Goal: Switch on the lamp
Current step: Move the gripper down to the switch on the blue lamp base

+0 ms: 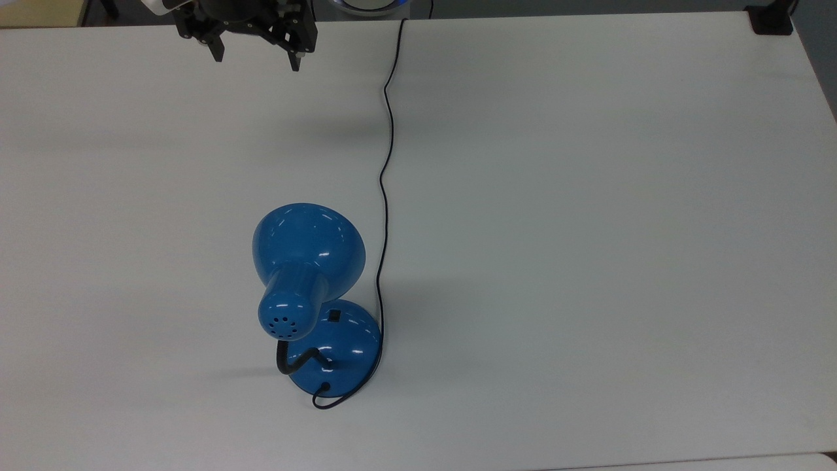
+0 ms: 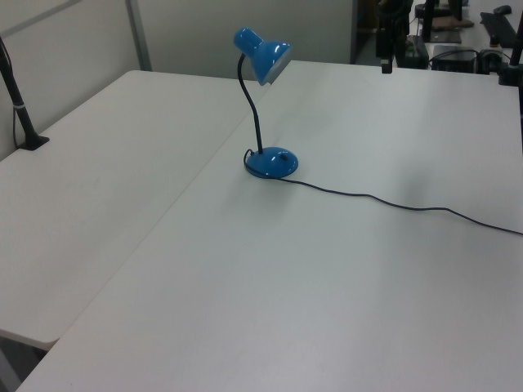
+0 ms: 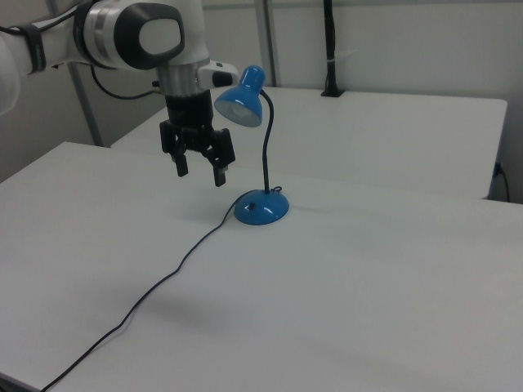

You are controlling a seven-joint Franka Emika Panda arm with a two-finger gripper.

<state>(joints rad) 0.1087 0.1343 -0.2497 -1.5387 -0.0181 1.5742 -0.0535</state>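
Note:
The blue lamp stands upright on the white table, with its bell shade (image 1: 307,248) leaning out over the round base (image 1: 350,353). A small black switch (image 1: 334,316) sits on top of the base. The shade (image 3: 241,98) shows no glow inside. A black gooseneck (image 3: 265,151) joins it to the base (image 3: 261,207). The thin black cord (image 1: 386,196) runs from the base to the top view's upper edge. My gripper (image 1: 256,60) hangs open and empty in the air, well apart from the lamp. In the right view the gripper (image 3: 200,173) is left of the gooseneck.
A black clamp (image 1: 771,19) sits at the table's corner in the top view's upper right. A black post (image 2: 20,106) stands on the neighbouring table at the left view's left. The cord (image 2: 392,200) trails across the table towards the left view's right.

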